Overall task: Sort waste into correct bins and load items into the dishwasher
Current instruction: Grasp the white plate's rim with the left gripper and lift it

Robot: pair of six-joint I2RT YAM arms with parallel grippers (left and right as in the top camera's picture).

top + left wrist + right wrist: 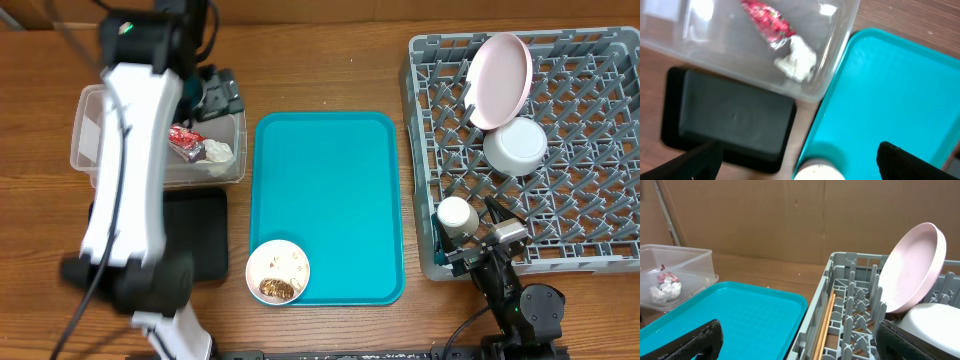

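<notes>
The clear tub (95,140) holds the red wrapper (185,140) and the white tissue (218,152); both also show in the left wrist view, the wrapper (767,22) and the tissue (797,61). The black tray (200,235) lies in front of it. A small white bowl (278,272) with brown food scraps sits on the teal tray's near left corner. The grey dish rack (590,200) holds the pink plate (500,80), a white bowl (515,146), a white cup (457,214) and chopsticks (826,325). My left gripper (802,162) is open and empty, high above the tub area (215,95). My right gripper (800,345) is open and empty at the rack's near left corner (485,240).
The teal serving tray (330,180) lies between the tub and the rack. My white left arm (130,180) crosses over the tub and the black tray. A cardboard wall (790,215) stands behind the table.
</notes>
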